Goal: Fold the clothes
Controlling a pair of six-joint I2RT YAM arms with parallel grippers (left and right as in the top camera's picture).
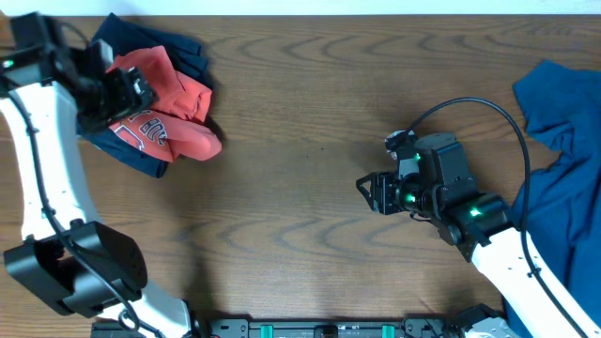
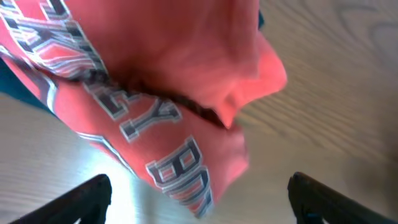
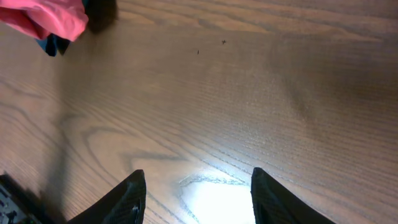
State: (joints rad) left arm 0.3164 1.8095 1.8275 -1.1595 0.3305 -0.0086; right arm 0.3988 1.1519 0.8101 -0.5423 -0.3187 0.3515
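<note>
Item 1, upper left of the overhead frame: left gripper (image 1: 136,94), on a white arm rising from the lower left corner, poised over the clothing heap. In the left wrist view its jaws are spread wide, with the fingers (image 2: 93,193) at the two bottom corners; neither touches cloth and nothing is gripped

Item 2, upper left, just right of that gripper: coral-red T-shirt (image 1: 178,103), crumpled and unfolded, lying on the table. Its grey-and-white outlined lettering (image 2: 140,121) faces up. The shirt fills most of the left wrist frame and shows as a small corner at the upper left of the right wrist view

Item 3, same heap: dark navy garment (image 1: 183,47), lying under the shirt and showing along its top and lower left edges

Item 4, centre: table (image 1: 300,113), dark wood grain

Item 5, centre right: right gripper (image 1: 368,192), pointing left, well apart from the heap. Its jaws are parted with only tabletop between them; it holds nothing

Item 6, right edge: blue garment (image 1: 563,169), loosely spread, running off the frame
</note>
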